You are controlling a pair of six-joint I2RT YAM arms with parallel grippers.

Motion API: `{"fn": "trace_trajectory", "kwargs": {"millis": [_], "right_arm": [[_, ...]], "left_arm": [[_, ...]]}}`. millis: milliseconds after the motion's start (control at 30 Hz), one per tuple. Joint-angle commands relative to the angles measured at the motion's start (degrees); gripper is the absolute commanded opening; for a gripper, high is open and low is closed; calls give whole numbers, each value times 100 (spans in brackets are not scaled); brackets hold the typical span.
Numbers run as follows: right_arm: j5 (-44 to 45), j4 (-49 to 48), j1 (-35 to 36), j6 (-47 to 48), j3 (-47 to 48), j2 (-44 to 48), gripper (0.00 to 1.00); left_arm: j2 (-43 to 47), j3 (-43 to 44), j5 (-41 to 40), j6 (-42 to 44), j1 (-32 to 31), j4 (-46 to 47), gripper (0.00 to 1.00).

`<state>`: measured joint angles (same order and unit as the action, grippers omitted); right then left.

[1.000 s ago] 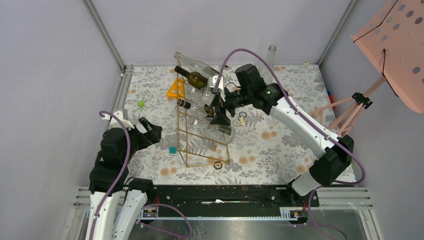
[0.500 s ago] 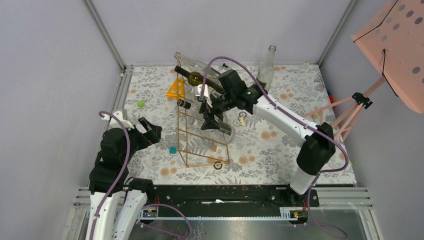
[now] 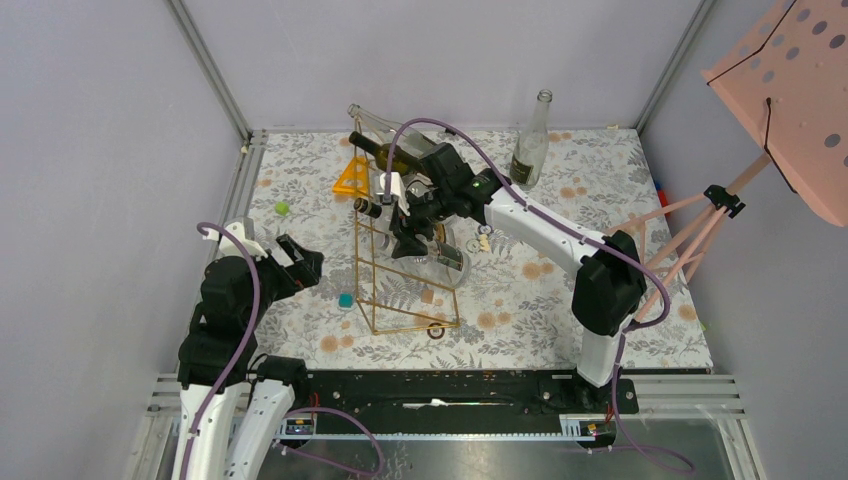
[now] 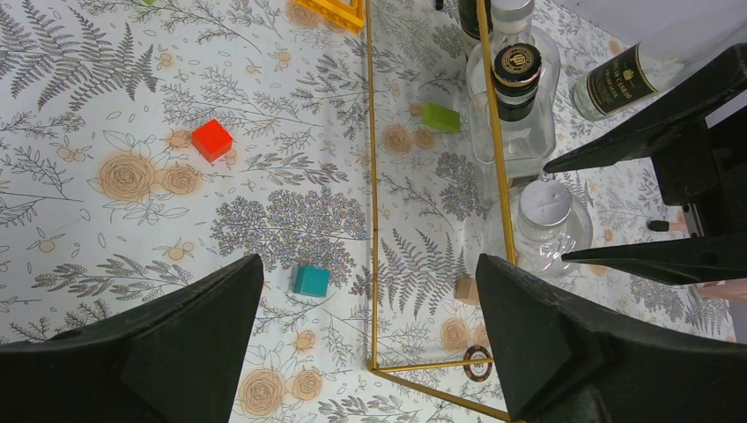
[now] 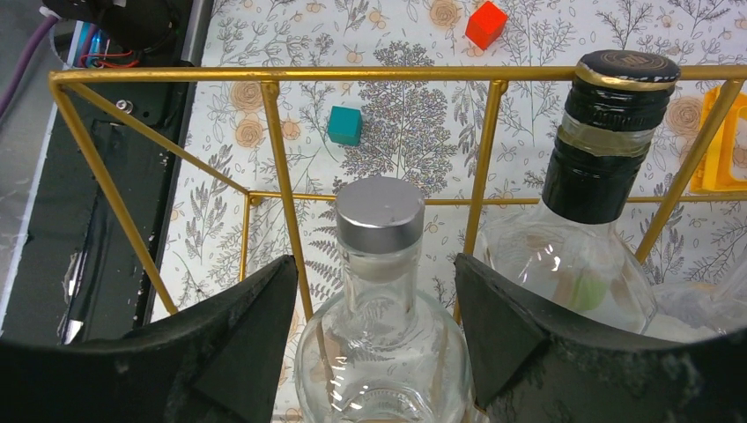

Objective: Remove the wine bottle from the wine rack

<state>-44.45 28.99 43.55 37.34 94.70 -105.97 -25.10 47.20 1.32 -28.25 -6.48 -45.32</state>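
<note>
Moved: right gripper [image 5: 377, 300] is brought leftward onto the wine rack [image 5: 264, 75].
Jaws: spread astride the neck, readied for closing.
Wine bottle [image 5: 380, 216]: silver-capped, lodged low in the rack.
Left gripper [image 4: 370, 300]: spread, idle.

Five bottles [image 3: 529, 148], one wine rack [image 4: 373, 176], one orange triangle [image 3: 352, 187].

The right tool [image 3: 408, 232] has swung further left into the wine rack [image 3: 366, 285], its fingers now either side of the silver-capped clear bottle [image 5: 380, 216]. The upright bottle [image 3: 530, 150] behind, earlier hidden by the arm, shows fully.
</note>
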Motion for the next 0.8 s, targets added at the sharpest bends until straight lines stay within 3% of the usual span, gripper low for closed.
{"fn": "trace_trajectory", "kwargs": {"millis": [0,233,767], "right_arm": [[60,-397,104,-163,93,-80,72],[151,-872,143,-389,-225,-121,68],[346,-757,171,-253,-417,-213,59]], "left_arm": [[62,-45,52,83,50,331,99],[94,-53,44,84,59,331,99],[111,-53,34,78,68,335,99]]}}
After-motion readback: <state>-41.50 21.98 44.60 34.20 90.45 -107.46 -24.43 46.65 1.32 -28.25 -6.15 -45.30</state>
